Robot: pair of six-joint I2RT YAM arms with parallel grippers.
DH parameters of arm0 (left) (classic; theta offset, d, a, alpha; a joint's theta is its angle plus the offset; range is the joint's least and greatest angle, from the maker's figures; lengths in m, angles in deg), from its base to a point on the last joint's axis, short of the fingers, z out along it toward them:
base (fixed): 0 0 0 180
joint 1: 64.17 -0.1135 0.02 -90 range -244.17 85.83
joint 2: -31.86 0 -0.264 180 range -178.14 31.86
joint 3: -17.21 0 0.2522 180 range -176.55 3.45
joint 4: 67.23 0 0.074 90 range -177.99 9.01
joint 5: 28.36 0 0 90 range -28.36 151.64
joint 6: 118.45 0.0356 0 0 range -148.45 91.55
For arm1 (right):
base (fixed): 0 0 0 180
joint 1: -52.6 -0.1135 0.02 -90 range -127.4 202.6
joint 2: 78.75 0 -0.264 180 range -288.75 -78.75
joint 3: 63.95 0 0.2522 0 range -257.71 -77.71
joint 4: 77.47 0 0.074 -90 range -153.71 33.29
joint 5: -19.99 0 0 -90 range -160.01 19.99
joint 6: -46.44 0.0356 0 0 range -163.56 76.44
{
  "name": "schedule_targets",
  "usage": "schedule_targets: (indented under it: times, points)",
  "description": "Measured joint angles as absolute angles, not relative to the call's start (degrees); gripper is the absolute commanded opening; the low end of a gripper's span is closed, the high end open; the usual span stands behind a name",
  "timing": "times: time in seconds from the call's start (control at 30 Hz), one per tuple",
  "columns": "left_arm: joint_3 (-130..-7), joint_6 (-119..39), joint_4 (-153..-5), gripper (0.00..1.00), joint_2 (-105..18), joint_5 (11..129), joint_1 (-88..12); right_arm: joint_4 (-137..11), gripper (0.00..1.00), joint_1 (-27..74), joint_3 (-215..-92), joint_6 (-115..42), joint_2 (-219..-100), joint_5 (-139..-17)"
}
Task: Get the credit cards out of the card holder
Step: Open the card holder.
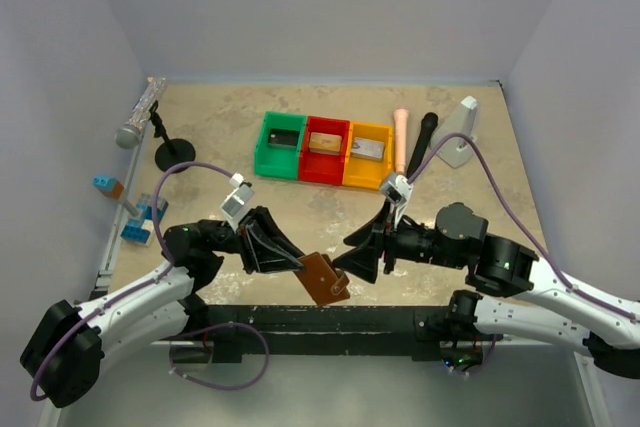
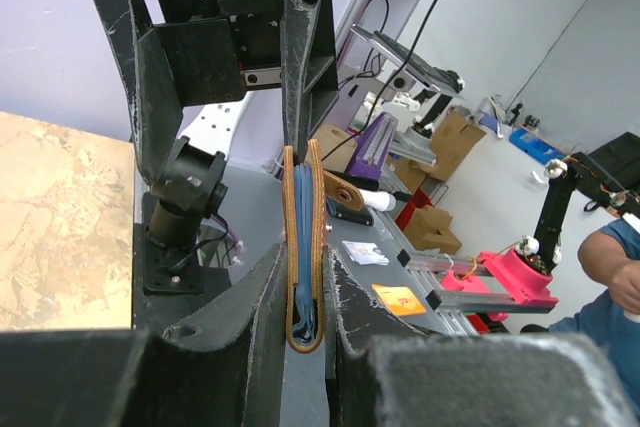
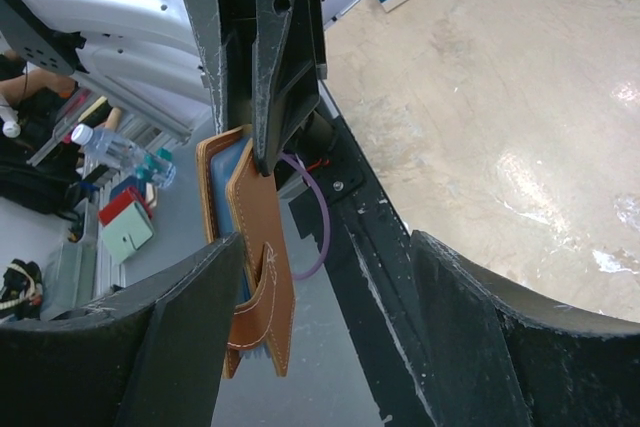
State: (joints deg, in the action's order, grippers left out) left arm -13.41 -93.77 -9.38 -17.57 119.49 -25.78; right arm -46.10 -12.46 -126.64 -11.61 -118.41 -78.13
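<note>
The far left of the bench carries a microphone, a black stand and blue blocks. The left gripper has its jaws clenched on the card holder, which is held clear of the bench over the middle of its near edge. The holder is folded, with blue-grey lining showing between the brown leaves. Its long axis runs diagonally from the left jaws toward the near right. The right gripper faces it from the right, jaws released and spread wide, one finger just beside the holder's free end.

Further back, well apart:
- green bin, dark credit card;
- red bin, tan credit card;
- yellow bin, grey credit card.

To their right lie a peach cylinder, a black handle and a white wedge.
</note>
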Motion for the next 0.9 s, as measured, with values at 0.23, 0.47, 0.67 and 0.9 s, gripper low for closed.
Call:
schedule_targets:
  times: [0.23,0.47,0.67,0.9]
  points:
    - [-13.28,-93.53,-9.38,0.0,-17.33,119.51,-25.8,-46.82,0.68,-12.24,-126.64,-11.35,-119.67,-79.48]
    - [-13.26,-92.24,-9.73,0.0,-16.19,119.55,-25.8,-47.7,0.69,-12.21,-126.75,-11.42,-120.53,-81.3]
    - [-13.26,-90.08,-12.48,0.0,-14.33,119.27,-25.86,-47.83,0.7,-12.19,-127.43,-11.48,-121.68,-82.72]
    - [-13.26,-88.37,-16.31,0.0,-12.78,118.33,-25.86,-47.15,0.7,-12.19,-128.04,-12.11,-122.54,-83.05]
